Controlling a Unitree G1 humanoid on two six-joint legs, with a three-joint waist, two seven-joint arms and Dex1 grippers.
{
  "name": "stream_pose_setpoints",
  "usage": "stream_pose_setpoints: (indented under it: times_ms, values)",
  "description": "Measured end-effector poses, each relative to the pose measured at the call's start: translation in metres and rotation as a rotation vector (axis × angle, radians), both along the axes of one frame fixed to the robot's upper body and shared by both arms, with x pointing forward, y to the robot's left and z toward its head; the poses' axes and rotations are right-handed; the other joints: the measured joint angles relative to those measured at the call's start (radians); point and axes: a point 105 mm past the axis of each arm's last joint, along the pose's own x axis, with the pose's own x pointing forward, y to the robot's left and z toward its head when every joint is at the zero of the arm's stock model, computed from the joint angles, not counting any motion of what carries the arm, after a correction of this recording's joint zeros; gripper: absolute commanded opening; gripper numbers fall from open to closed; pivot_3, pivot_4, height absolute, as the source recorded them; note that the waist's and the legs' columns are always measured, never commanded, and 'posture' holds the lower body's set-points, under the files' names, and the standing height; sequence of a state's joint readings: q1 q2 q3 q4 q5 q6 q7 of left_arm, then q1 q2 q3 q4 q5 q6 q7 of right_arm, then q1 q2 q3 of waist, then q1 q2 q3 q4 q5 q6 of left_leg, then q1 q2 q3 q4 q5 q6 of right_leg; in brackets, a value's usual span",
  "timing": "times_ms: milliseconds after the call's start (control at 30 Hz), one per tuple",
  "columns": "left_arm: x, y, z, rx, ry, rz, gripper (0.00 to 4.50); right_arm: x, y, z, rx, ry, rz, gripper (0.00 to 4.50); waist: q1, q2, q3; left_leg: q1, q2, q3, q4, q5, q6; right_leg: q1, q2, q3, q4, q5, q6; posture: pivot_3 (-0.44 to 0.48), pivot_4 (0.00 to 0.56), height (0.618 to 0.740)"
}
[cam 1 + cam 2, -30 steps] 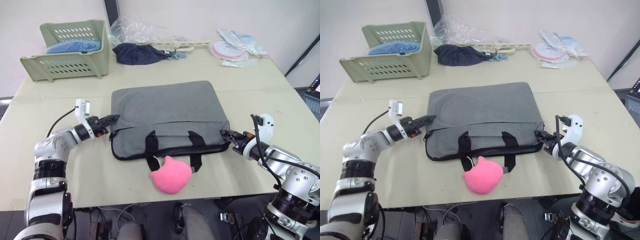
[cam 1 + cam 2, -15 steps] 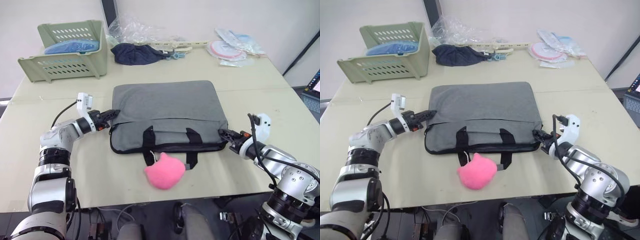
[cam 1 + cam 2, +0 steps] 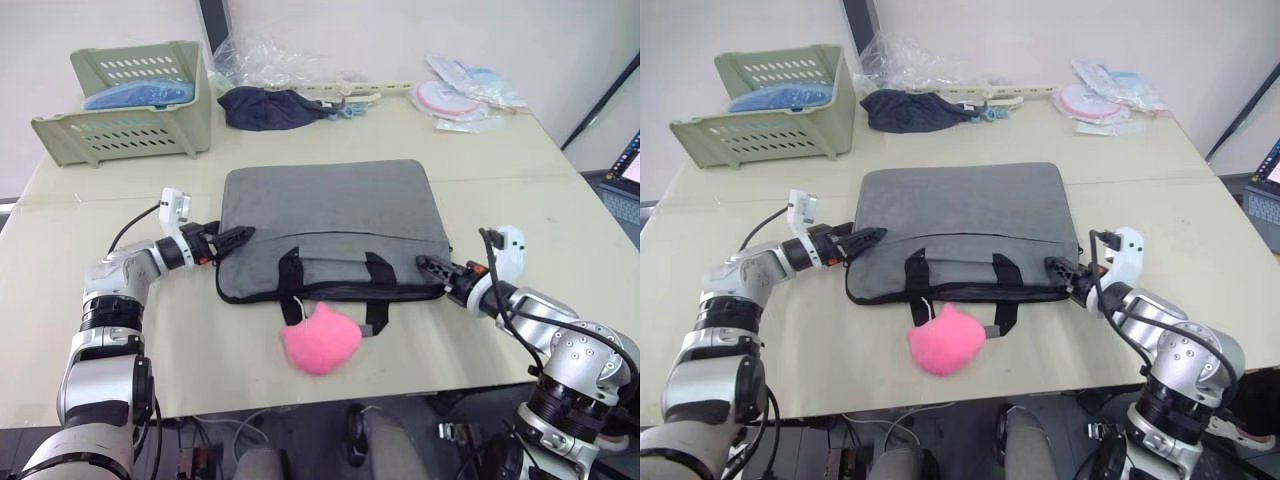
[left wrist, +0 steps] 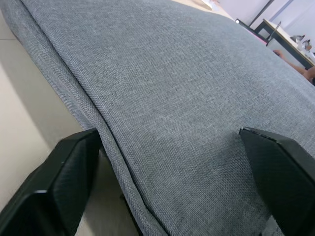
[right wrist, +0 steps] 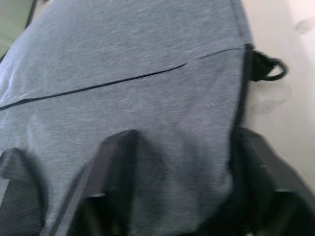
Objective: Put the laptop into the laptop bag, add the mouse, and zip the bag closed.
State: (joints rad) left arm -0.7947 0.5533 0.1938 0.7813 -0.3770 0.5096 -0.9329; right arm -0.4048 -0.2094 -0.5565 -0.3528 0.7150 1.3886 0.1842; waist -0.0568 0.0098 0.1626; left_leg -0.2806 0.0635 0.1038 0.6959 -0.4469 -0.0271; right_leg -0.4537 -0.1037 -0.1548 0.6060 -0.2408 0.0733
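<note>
Grippers are spread: we are letting go of the laptop bag [image 3: 330, 225] mid-table, left gripper [image 3: 232, 238] and right gripper [image 3: 432, 268] at opposite corners; nudging it into place seems done, next pulling back

Grey woven laptop bag [image 3: 330, 215], black trim, black handles [image 3: 290, 285]. Pink plush toy [image 3: 320, 340]. Pale beige table [image 3: 520, 200]. Pale green slotted basket [image 3: 130, 120], blue item [image 3: 140, 93] inside. Dark navy cloth [image 3: 270, 106]. Clear crinkled plastic [image 3: 270, 60]. Black gripper fingers [image 4: 69, 182], left; black fingers [image 5: 110, 182], right.
</note>
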Motion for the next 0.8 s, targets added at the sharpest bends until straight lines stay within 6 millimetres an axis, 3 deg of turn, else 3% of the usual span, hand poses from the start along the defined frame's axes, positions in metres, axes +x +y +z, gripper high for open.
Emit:
stream_pose_setpoints:
  times_ms: [200, 600, 800]
  values:
    - [-0.006, 0.009, -0.001, 0.018, -0.008, 0.011, 4.50, -0.005, -0.009, 0.002, -0.055, -0.010, -0.002, 4.39, 0.000, 0.000, 0.000, 0.000, 0.000, 0.000, 0.000, 0.000, 0.000, 0.000, 0.000, 0.000, 0.000, 0.000, 0.000, 0.000, 0.150, 0.740]
    - [-0.043, 0.050, -0.002, 0.108, 0.021, 0.085, 4.50, -0.015, -0.036, 0.036, -0.277, -0.109, -0.031, 4.39, 0.008, 0.000, 0.001, -0.002, 0.000, 0.000, 0.000, 0.000, 0.001, -0.002, -0.001, 0.000, 0.000, 0.000, 0.000, 0.000, 0.150, 0.740]
    - [-0.052, 0.064, 0.051, 0.241, -0.141, 0.076, 4.50, -0.012, -0.043, 0.083, -0.414, -0.256, -0.002, 4.39, 0.008, -0.002, 0.003, -0.002, -0.001, 0.000, 0.001, -0.001, 0.001, -0.008, -0.002, 0.000, 0.001, 0.000, 0.000, 0.000, 0.150, 0.740]
